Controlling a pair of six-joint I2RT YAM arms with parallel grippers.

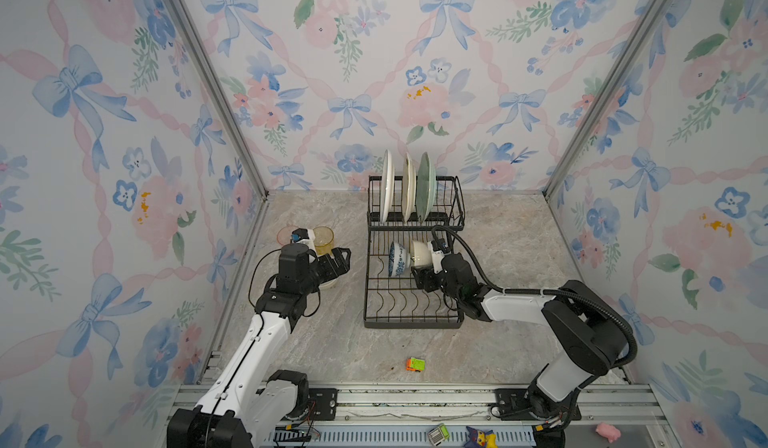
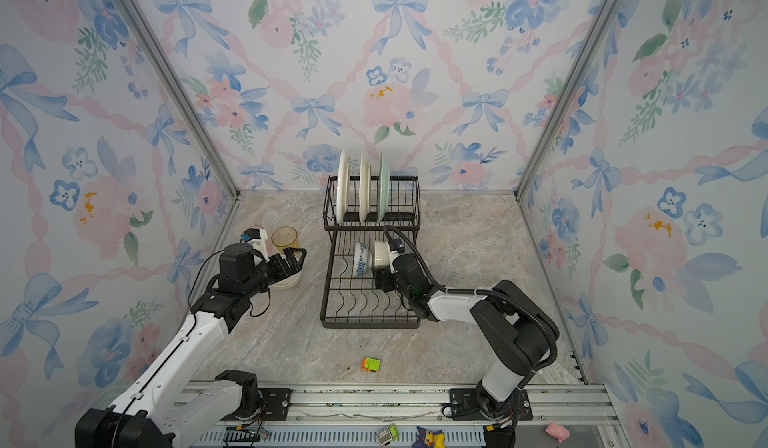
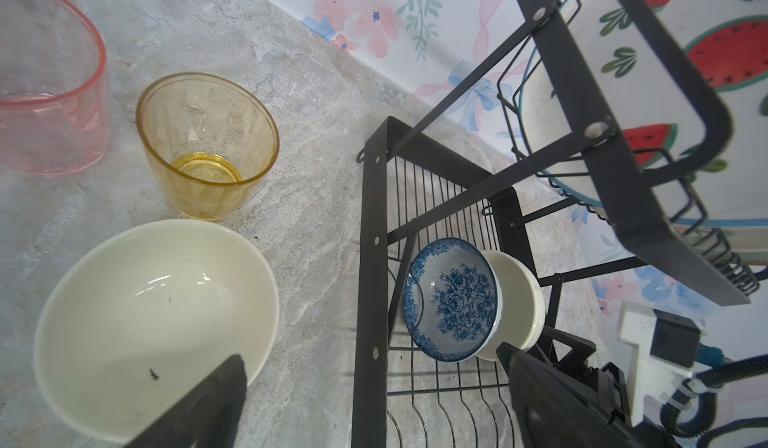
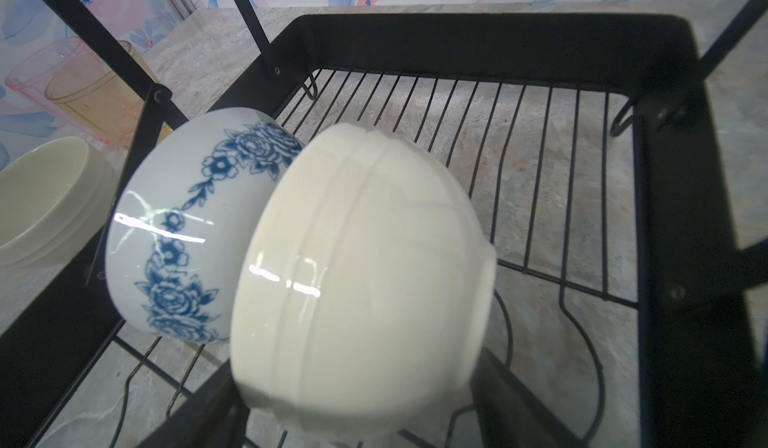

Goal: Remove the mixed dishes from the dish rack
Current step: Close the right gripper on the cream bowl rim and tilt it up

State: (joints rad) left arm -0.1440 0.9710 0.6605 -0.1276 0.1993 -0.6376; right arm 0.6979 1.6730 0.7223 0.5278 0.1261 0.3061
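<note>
The white bowl [image 4: 361,267] lay tipped in the lower tray of the dish rack [image 4: 665,175], propped on the blue-patterned bowl [image 4: 178,238]. Your right claw [image 4: 357,383] straddled it, seemingly for a lift, though I couldn't tell whether it gripped. Your left claw [image 3: 370,352] hung released over the bench [image 3: 311,175], empty.

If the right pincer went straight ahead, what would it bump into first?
The white bowl, tipped in the dish rack, right in front of the right pincer, maybe touching it.
</note>
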